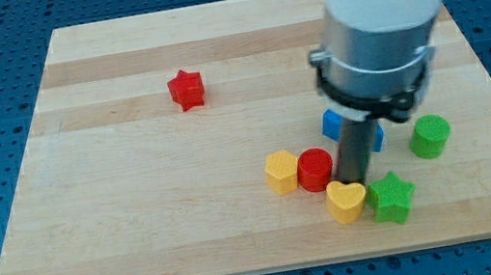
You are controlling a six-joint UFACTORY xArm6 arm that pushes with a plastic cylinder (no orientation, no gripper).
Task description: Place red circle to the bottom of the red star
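Observation:
The red circle (315, 169) lies on the wooden board (138, 202) toward the view's lower right. The red star (187, 90) sits far from it, toward the view's upper left. My tip (350, 180) stands right beside the red circle, on its right side, and appears to touch it. The tip is also just behind the yellow heart (346, 200). The rod hangs from the large white and grey arm (376, 30), which hides part of the board behind it.
A yellow hexagon-like block (282, 171) touches the red circle's left side. A green star (392, 197) lies right of the yellow heart. A blue block (333, 126) is partly hidden behind the rod. A green cylinder (430, 136) stands at the right.

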